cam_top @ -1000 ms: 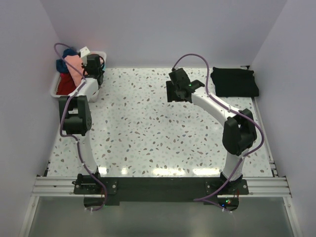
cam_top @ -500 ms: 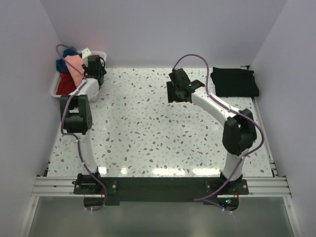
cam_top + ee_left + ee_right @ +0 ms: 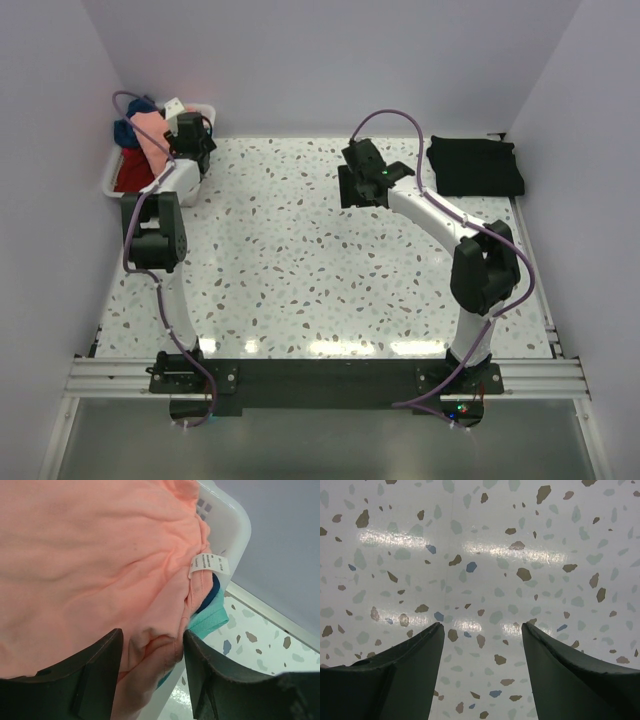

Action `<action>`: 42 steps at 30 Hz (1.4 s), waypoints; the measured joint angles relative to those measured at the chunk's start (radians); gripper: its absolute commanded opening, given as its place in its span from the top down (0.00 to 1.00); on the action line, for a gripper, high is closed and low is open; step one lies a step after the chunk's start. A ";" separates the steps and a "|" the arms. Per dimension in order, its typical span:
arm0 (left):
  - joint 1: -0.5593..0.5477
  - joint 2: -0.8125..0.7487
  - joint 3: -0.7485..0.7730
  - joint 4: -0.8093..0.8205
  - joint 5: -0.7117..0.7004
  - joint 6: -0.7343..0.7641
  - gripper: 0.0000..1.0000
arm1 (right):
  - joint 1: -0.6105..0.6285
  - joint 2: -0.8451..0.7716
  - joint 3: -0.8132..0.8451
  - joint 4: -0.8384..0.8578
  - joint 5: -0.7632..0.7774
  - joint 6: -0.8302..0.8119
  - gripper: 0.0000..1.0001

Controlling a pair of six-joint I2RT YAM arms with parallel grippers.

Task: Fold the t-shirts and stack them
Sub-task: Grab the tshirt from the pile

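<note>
Where the left jaws stand: at the white bin [image 3: 235,525] in the far left corner, spread to either side of a loose fold of the salmon-pink shirt [image 3: 100,555], which is heaped on top of the bin; the fold is not seen to be squeezed
Right jaws: spread wide above the bare worktop [image 3: 280,250] near its far middle, with nothing between them
Other shirts: a teal shirt [image 3: 207,622] and a navy blue shirt [image 3: 214,587] are seen under the pink one at the bin's rim; a red shirt [image 3: 130,175] lies at the bin's near end; a black shirt [image 3: 475,165] lies folded in the far right corner
Risk, thin pinch: if only this small fold is closed on, the cloth is likely to be pulled out of the jaws by the weight of the rest
Risk, double pick: the teal cloth lies just beneath the pink hem, so both may be caught by a deep closing and dragged out together
Risk, bin: the pink shirt is draped over the rim, and the bin may be tipped or dragged if cloth snags there during the lift
Edges: the bin is set close against the left and back walls, so little room is left on those sides; withdrawal is judged safest toward the worktop's middle
Open room: a broad bare stretch is offered between the two arms for spreading a shirt, well apart from the black one
</note>
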 measured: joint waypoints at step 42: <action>0.010 -0.424 -0.305 -0.066 0.116 0.045 0.88 | 0.000 0.048 0.000 0.052 -0.085 0.011 0.37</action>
